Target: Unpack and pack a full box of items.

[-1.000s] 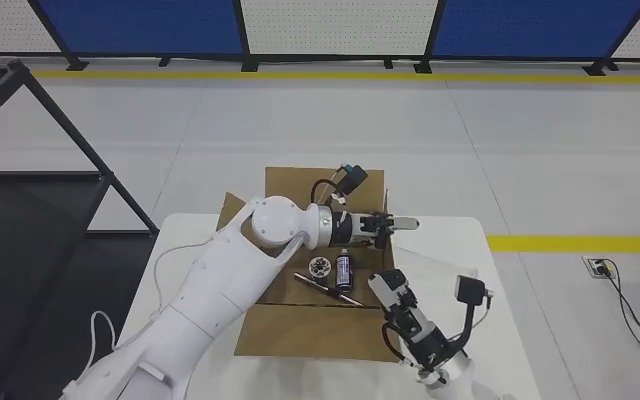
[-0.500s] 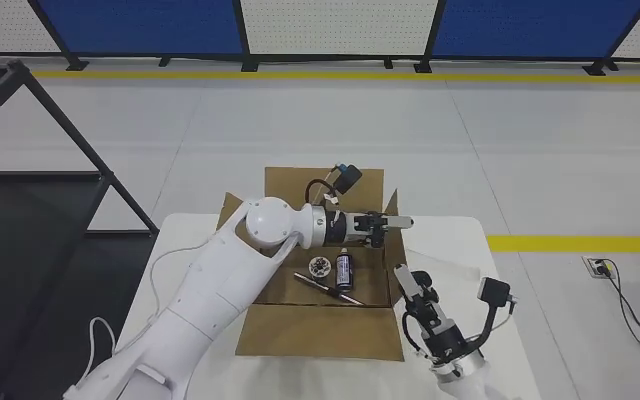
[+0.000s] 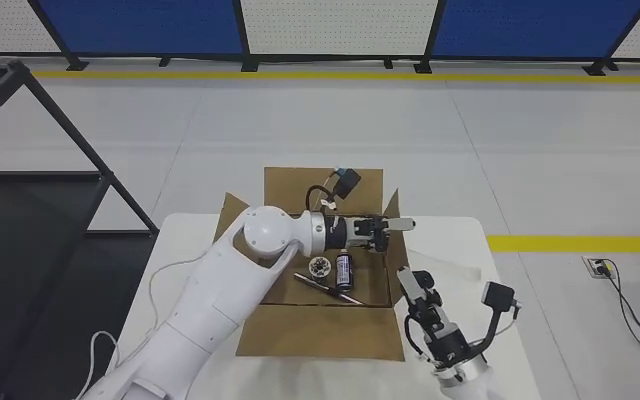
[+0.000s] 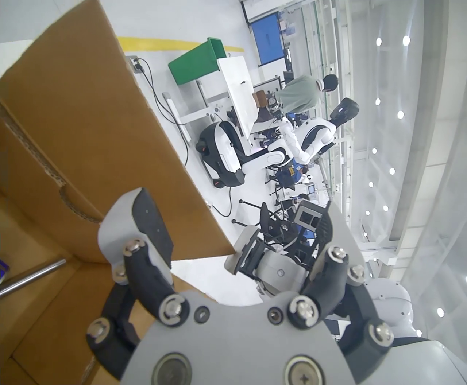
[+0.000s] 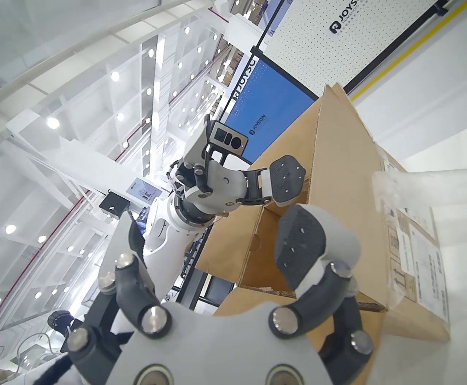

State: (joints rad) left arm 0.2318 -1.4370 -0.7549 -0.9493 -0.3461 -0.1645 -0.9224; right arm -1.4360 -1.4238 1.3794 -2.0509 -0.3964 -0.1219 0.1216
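A logo with a printed word stood on the white perforated panel and on the blue panel. The paper label on the box carried print too small to read.

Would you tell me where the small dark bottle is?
In the top view, the bottle lies inside the cardboard box, right of the round part, beside the metal rod.

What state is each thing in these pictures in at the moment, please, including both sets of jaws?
box: open, with one side flap raised.
left gripper: jaws open, empty, by the raised flap's edge.
right gripper: jaws open, empty, outside the box.
bottle: on the box floor, apparently lying.
metal rod: lying flat in the box.
round part: flat on the box floor.
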